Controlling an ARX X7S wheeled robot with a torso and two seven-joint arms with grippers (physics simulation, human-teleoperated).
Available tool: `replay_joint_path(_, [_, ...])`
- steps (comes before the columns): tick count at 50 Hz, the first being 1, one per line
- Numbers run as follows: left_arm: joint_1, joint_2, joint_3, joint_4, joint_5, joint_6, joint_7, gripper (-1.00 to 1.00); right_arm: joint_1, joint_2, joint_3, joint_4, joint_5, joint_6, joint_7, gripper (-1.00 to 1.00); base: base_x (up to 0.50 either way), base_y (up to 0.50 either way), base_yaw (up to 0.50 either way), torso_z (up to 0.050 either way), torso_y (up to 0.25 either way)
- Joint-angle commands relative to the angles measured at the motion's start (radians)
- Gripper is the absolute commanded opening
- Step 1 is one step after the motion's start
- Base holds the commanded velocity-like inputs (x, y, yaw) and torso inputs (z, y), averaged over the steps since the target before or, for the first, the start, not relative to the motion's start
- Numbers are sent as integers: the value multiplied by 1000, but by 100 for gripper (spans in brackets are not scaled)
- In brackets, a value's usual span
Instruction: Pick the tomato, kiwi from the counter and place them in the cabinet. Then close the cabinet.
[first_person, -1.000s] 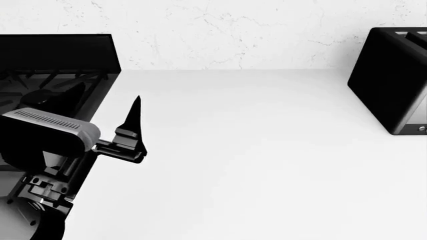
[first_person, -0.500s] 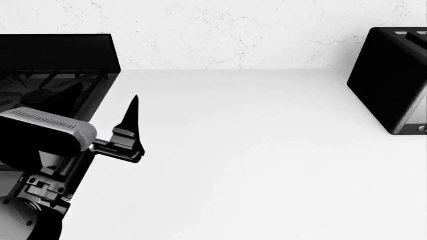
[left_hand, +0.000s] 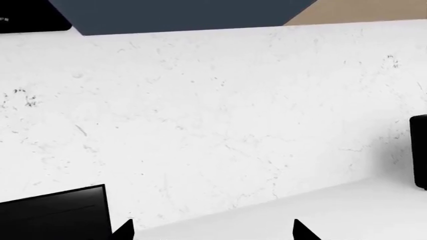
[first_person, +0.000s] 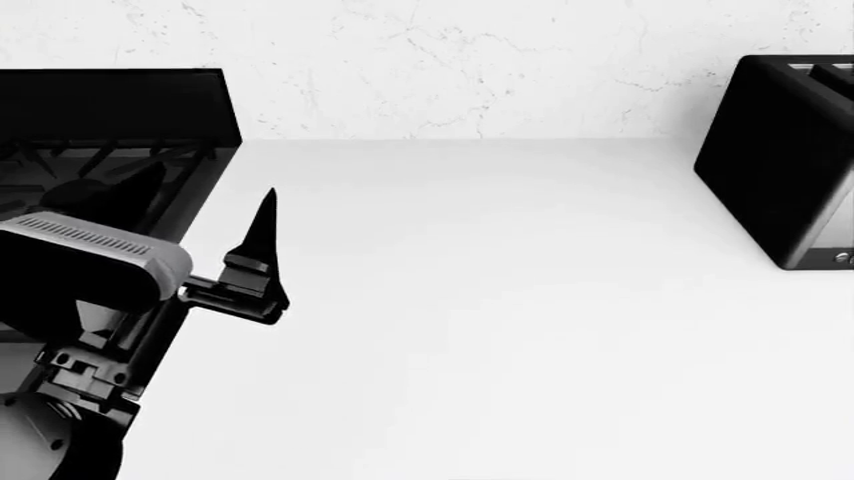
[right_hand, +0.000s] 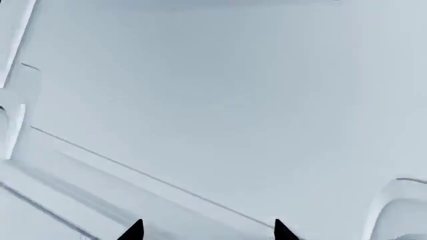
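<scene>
Left end effector (first_person: 200, 215) barely shifted, counter (first_person: 534, 300) unchanged

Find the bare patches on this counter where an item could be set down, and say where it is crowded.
The counter is bare between the black stove at left and the black toaster-like appliance at right, back to the marble wall. It is crowded only by the stove edge, where the left claw hovers.

The white counter (first_person: 507, 300) runs back to a marbled wall. A black stove (first_person: 107, 130) sits far left; a black toaster (first_person: 781, 160) stands far right.
</scene>
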Motion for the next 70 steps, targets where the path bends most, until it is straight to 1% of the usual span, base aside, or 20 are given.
replay_joint_path(1, [0, 7, 17, -9, 15, 6, 6, 100, -48, -129, -256, 286, -54, 62, -132, 100, 0, 0, 0, 0, 0])
replay_joint_path(4, [1, 8, 19, -9, 16, 7, 6, 100, -48, -148, -266, 335, -72, 45, -163, 100, 0, 0, 0, 0, 0])
replay_joint_path(8, [1, 8, 19, -9, 14, 9, 7, 100, -64, -119, -244, 279, -58, 33, -137, 100, 0, 0, 0, 0, 0])
replay_joint_path(15, [1, 7, 20, -9, 14, 10, 6, 100, -67, -114, -237, 268, -58, 33, -132, 100, 0, 0, 0, 0, 0])
replay_joint_path(18, [-5, 8, 23, 3, 8, 3, 1, 100, -47, -150, -257, 354, -89, 11, -179, 100, 0, 0, 0, 0, 0])
replay_joint_path(20, [-7, 11, 28, -1, 12, 5, 3, 100, -26, -194, -276, 450, -116, -16, -233, 100, 0, 0, 0, 0, 0])
replay_joint_path(21, [-7, 13, 31, -3, 15, 6, 5, 100, -23, -199, -286, 459, -118, -19, -236, 100, 0, 0, 0, 0, 0])
replay_joint_path(29, [-4, 11, 32, -2, 14, 9, 7, 100, -23, -200, -444, 473, 7, -18, -198, 100, 0, 0, 0, 0, 0])
replay_joint_path(35, [-7, 10, 35, -4, 15, 8, 7, 100, -30, -200, -533, 480, 93, -15, -158, 100, 0, 0, 0, 0, 0])
replay_joint_path(40, [-5, 8, 33, -3, 13, 9, 6, 100, -24, -200, -575, 478, 144, -22, -148, 100, 0, 0, 0, 0, 0])
replay_joint_path(44, [3, 7, 31, -10, 19, 19, 11, 100, -12, -200, -578, 484, 171, -66, -178, 100, 0, 0, 0, 0, 0])
replay_joint_path(46, [7, 6, 28, -13, 20, 23, 12, 100, -1, -199, -557, 492, 162, -99, -206, 100, 0, 0, 0, 0, 0])
replay_joint_path(47, [9, 6, 27, -14, 20, 24, 12, 100, -1, -183, -521, 464, 139, -101, -197, 100, 0, 0, 0, 0, 0])
replay_joint_path(49, [12, 2, 19, -14, 15, 26, 11, 100, -13, -24, -461, 177, 189, -78, -40, 100, 0, 0, 0, 0, 0])
replay_joint_path(51, [15, -1, 11, -15, 10, 28, 10, 100, -31, 101, -415, -69, 237, -62, 85, 100, 0, 0, 0, 0, 0])
replay_joint_path(55, [14, -8, -2, -13, -1, 27, 4, 100, -53, 265, -357, -343, 313, -25, 251, 100, 0, 0, 0, 0, 0])
replay_joint_path(60, [15, -15, -15, -5, -13, 24, -5, 100, -69, 400, -308, -543, 398, 20, 398, 100, 0, 0, 0, 0, 0])
replay_joint_path(70, [55, -32, -53, 2, -23, 48, -7, 100, -94, 591, -244, -803, 551, 78, 621, 100, 0, 0, 0, 0, 0])
